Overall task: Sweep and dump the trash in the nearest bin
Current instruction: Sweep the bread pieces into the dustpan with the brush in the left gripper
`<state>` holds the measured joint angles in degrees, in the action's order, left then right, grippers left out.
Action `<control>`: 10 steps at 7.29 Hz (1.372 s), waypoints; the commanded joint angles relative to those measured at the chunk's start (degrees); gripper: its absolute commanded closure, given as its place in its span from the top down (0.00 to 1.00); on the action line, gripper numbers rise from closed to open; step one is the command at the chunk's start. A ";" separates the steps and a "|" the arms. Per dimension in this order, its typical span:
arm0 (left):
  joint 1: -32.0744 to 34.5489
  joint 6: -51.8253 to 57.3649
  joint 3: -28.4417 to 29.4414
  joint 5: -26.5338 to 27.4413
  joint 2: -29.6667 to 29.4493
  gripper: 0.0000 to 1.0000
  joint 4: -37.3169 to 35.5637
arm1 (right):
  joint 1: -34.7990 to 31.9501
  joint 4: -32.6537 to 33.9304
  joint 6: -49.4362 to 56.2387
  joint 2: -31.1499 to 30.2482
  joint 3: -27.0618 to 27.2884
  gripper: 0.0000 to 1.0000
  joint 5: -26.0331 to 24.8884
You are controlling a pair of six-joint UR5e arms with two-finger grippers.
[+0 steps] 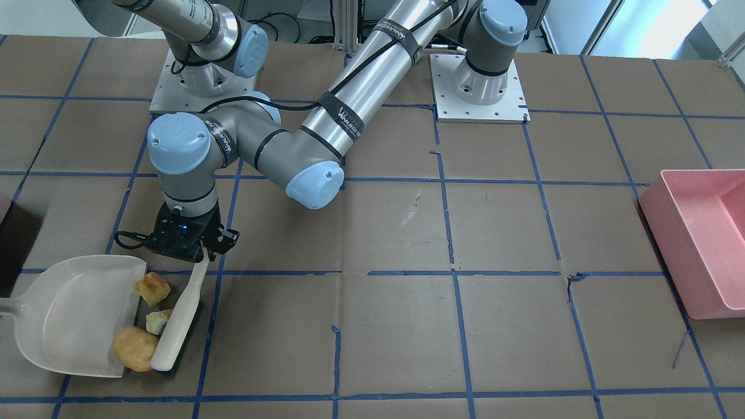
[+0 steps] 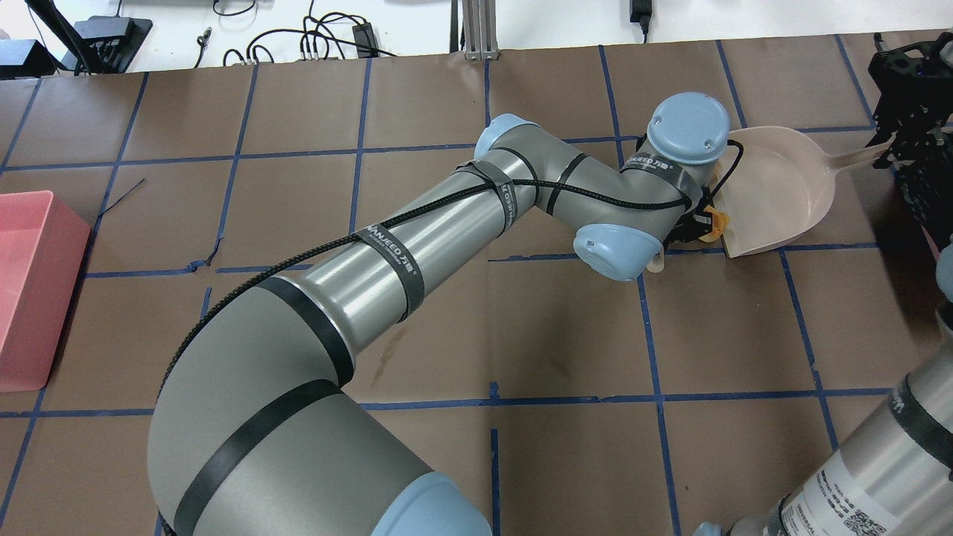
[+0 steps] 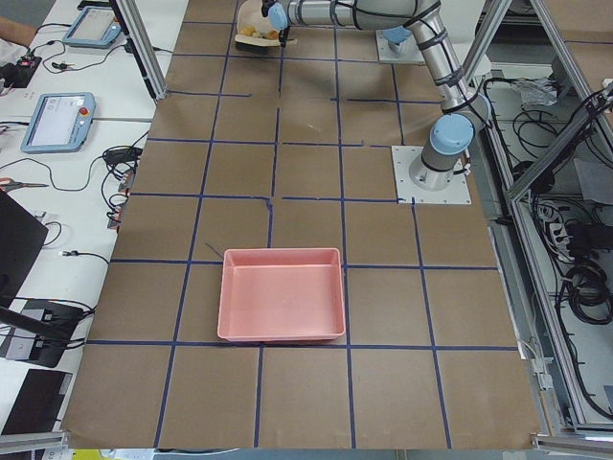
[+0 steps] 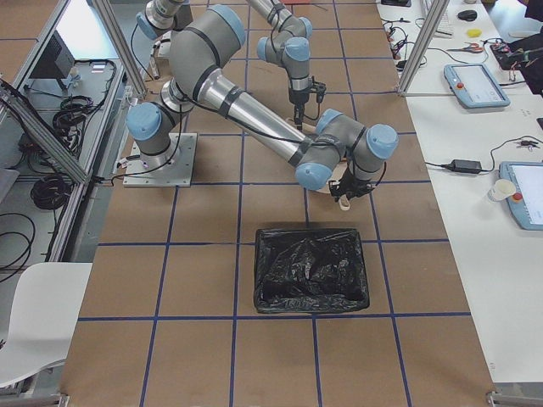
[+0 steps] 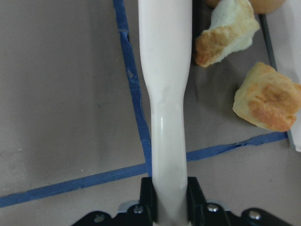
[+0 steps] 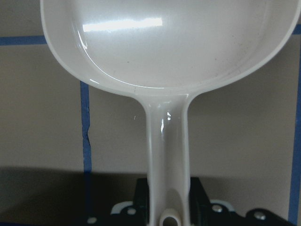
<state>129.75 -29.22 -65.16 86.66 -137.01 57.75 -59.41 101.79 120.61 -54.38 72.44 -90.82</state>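
Brown paper tabletop (image 1: 407,326), taped in blue squares: trash (image 1: 158,321) waits at the dustpan (image 1: 64,314) mouth.
Jaws of the left gripper (image 5: 169,200) pinch the brush (image 1: 174,329) handle; the right gripper (image 6: 168,197) pinches the dustpan handle. Between them lie the potato (image 1: 135,348), against the brush, and two bread chunks (image 5: 265,96). Bread looks light and crumbly, and the potato is likely to roll, so push low with the brush, never grab.

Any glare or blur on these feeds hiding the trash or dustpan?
Right wrist view: a bright glare strip across the dustpan bowl, rim readable. Left wrist view: brush and bread chunks sharp. Front-facing view: trash evenly lit, sharp. Overhead view: the left arm mostly hides the trash.
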 commanded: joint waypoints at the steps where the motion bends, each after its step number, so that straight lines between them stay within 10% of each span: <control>1: 1.37 -1.10 0.12 0.09 -0.09 0.01 -0.01 | -0.01 -0.01 -0.02 -0.12 -0.01 0.00 0.03; 10: 5.68 -14.18 7.07 0.09 -4.13 0.01 -0.27 | -0.01 -0.10 -0.11 -0.03 0.07 0.00 0.29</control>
<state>135.16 -41.12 -58.35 86.81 -140.84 57.63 -59.41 101.69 120.57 -54.37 72.51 -90.53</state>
